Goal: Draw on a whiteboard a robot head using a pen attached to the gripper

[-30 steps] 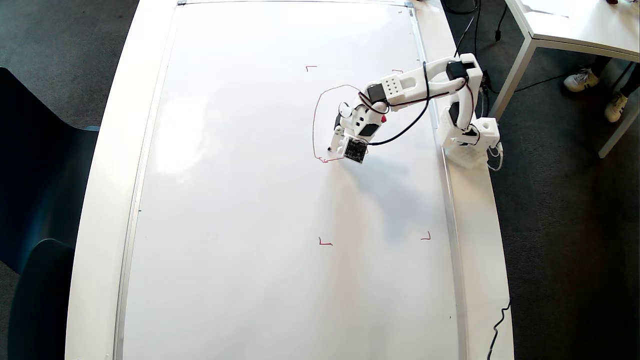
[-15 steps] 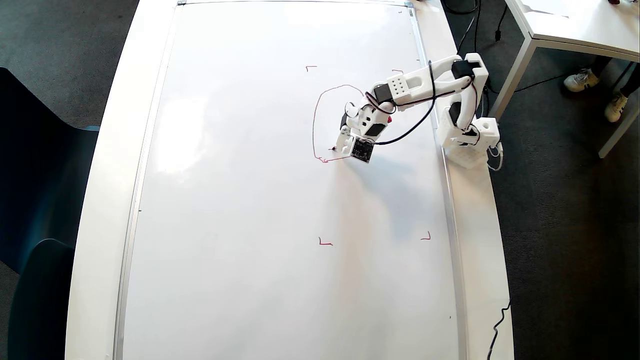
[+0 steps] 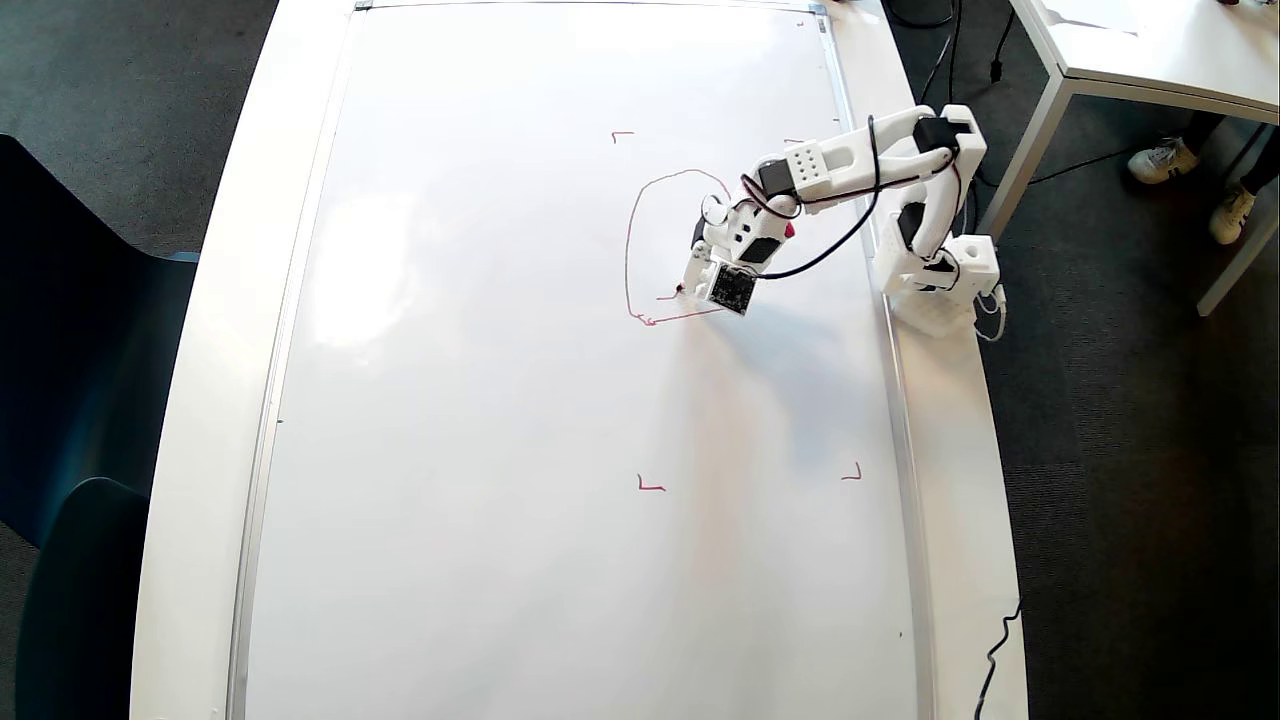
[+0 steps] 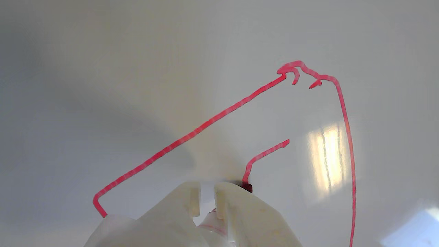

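Observation:
The whiteboard [image 3: 500, 400] fills most of the overhead view and is the glossy ground of the wrist view [image 4: 103, 68]. The robot head [image 3: 629, 250] is a thin red arched outline with a flat base and one short hooked stroke inside; the wrist view shows its lines [image 4: 219, 116]. The gripper [image 3: 697, 278] hangs over the outline's lower right. In the wrist view the gripper [image 4: 206, 188] is shut on the pen, whose dark red tip [image 4: 247, 187] touches the board at the end of the short stroke. The pen's red end [image 3: 789, 231] sticks out behind the gripper.
Red corner marks [image 3: 650, 486] [image 3: 852, 475] [image 3: 622, 134] lie around the drawing. The arm's base [image 3: 940, 275] stands on the white table's rim [image 3: 960, 500] right of the board. A second white table [image 3: 1150, 50], shoes [image 3: 1160, 160] and dark chairs [image 3: 80, 350] lie around.

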`<state>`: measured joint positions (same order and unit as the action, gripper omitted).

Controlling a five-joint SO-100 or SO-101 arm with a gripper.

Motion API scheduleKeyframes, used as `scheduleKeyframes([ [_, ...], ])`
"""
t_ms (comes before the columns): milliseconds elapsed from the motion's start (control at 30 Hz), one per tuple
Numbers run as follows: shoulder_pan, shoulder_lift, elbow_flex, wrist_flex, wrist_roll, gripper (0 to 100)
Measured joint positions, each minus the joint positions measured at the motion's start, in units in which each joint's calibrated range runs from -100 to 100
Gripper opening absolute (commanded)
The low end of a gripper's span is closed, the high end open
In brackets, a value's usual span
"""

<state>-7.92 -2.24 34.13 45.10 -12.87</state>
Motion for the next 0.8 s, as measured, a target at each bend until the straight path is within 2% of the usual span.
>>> scheduleKeyframes([
  [800, 4.1, 3.1, -4.5, 0.8, 1.3, 1],
])
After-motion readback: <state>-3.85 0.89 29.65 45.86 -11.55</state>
